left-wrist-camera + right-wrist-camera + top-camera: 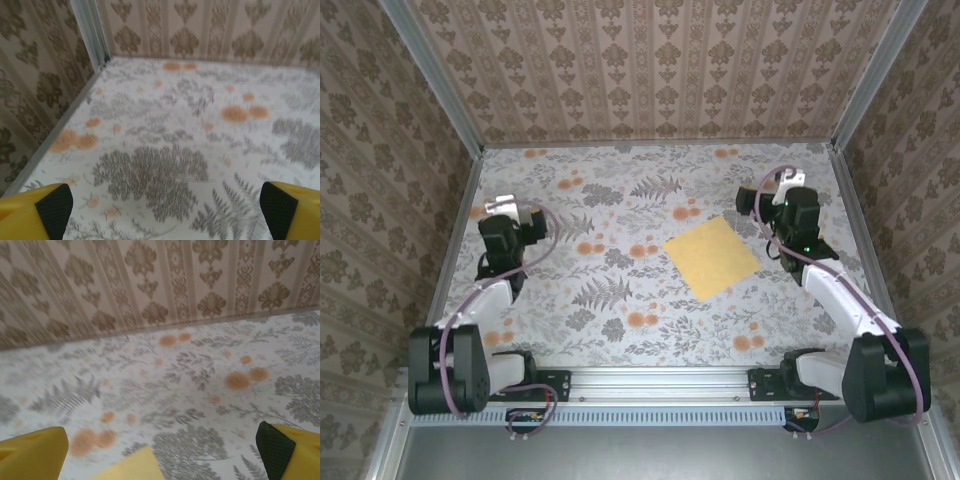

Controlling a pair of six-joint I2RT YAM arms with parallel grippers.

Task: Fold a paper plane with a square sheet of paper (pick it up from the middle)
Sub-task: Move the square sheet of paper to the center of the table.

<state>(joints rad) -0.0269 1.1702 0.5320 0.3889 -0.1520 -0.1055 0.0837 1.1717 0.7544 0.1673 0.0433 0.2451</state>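
Picking up comes first: paper sheet (712,256) lies flat right of frame centre, right gripper (778,196) near its back corner and left gripper (513,212) far left, both wide open, empty, so pinch mid-sheet, not a corner.

1. The sheet (712,257) lies flat on the table (620,200), right of centre, one corner toward the near edge.
2. The right gripper (788,182) stands behind and to the right of the sheet, near it.
3. The left gripper (503,206) stands at the table's left side, well apart from the sheet.
4. Walls (650,70) close the table at left, back and right.
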